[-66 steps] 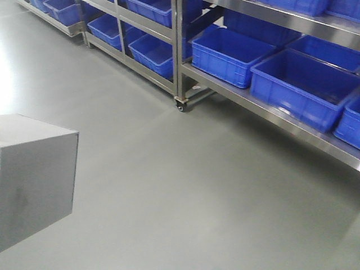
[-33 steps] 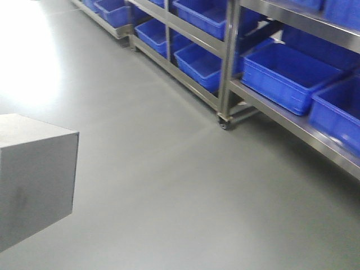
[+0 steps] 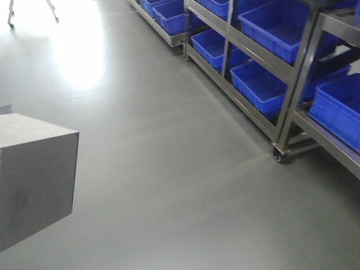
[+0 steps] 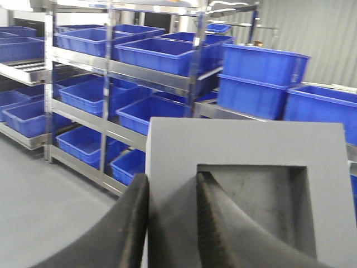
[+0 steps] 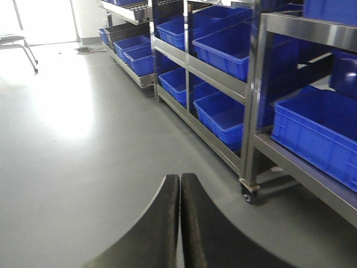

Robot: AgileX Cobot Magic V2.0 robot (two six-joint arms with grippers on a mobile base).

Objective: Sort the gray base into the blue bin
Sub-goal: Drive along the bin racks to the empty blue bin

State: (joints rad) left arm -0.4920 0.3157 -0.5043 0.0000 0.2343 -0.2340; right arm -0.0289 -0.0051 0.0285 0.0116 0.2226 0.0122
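Gripping the gray base (image 4: 245,142) by one wall, the left gripper (image 4: 170,190) is clamped: one finger is tucked inside the square hollow, the other pressed outside, likely so the block is kept from twisting in transit. In the front view it is held at eight o'clock, above the floor (image 3: 169,169). The right gripper (image 5: 179,184) has its fingers pressed together, empty, kept clear. Blue crates (image 3: 264,87) are lined along the steel rack (image 3: 292,95) from one to three o'clock; which is the target cannot be told.

Base (image 4: 245,145) wall between fingers (image 4: 223,229) of left tool (image 4: 172,184); racks (image 3: 293,90) of bins (image 3: 261,84) along right of floor (image 3: 169,169)
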